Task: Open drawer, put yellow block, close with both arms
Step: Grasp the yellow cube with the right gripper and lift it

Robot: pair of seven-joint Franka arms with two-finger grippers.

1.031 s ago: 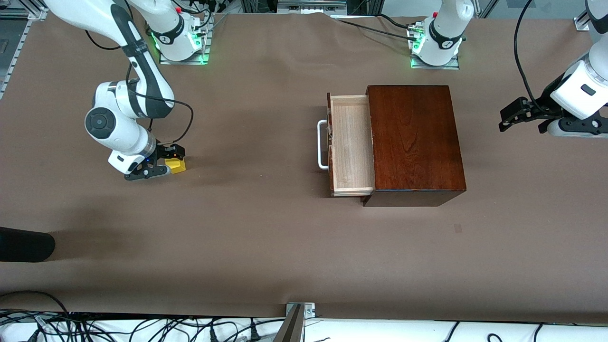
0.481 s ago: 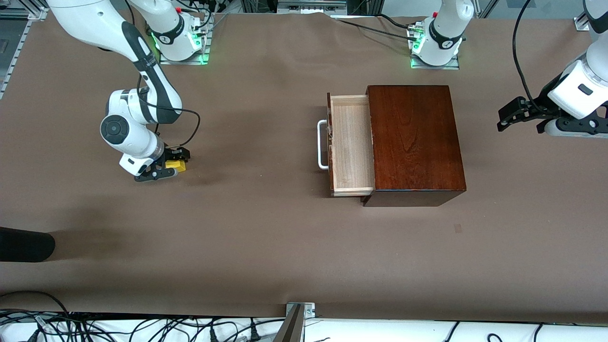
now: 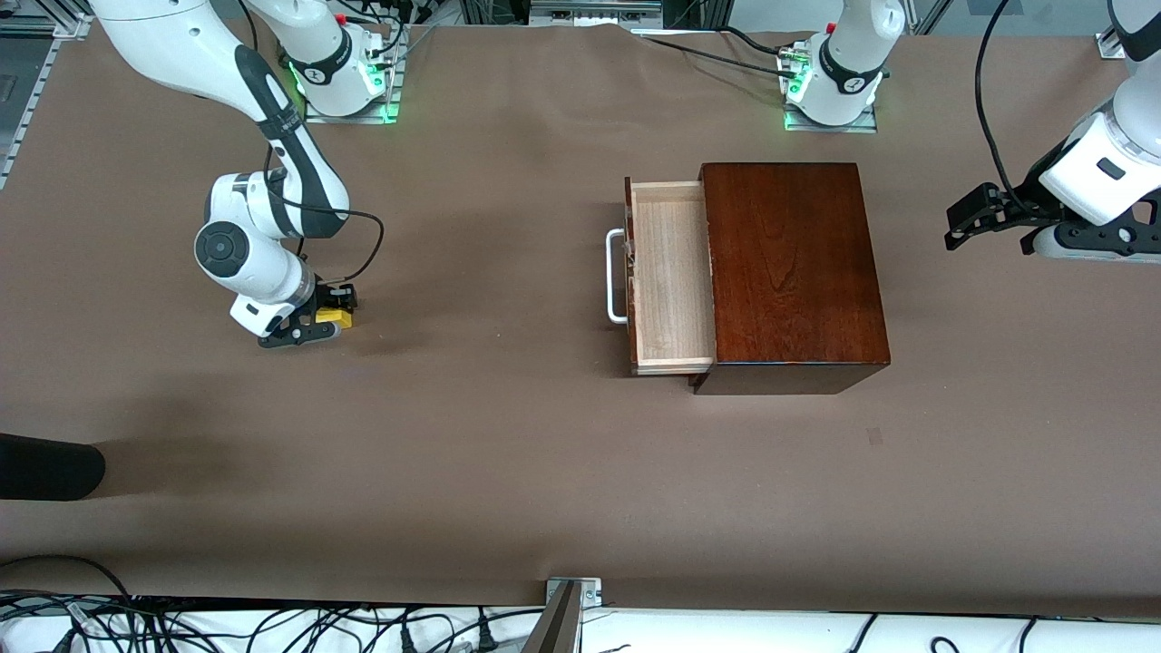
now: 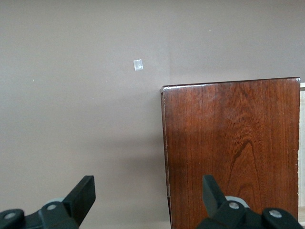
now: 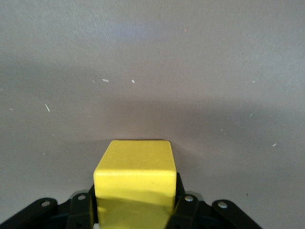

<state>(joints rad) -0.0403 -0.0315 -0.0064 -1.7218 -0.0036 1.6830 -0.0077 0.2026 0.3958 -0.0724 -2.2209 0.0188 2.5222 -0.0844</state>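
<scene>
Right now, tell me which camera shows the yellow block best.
The right wrist view: the block fills the lower middle of the picture, with its top face and one side plain, clamped in the right tool. The front view shows only a small yellow patch half hidden by that tool. The left wrist view does not show it.

- Yellow block [image 5: 135, 179]: clamped between the right gripper [image 5: 136, 210] fingers, top face and one side face visible.
- Table [image 5: 152, 71]: plain brown surface with small pale specks, fills the remaining view.
</scene>
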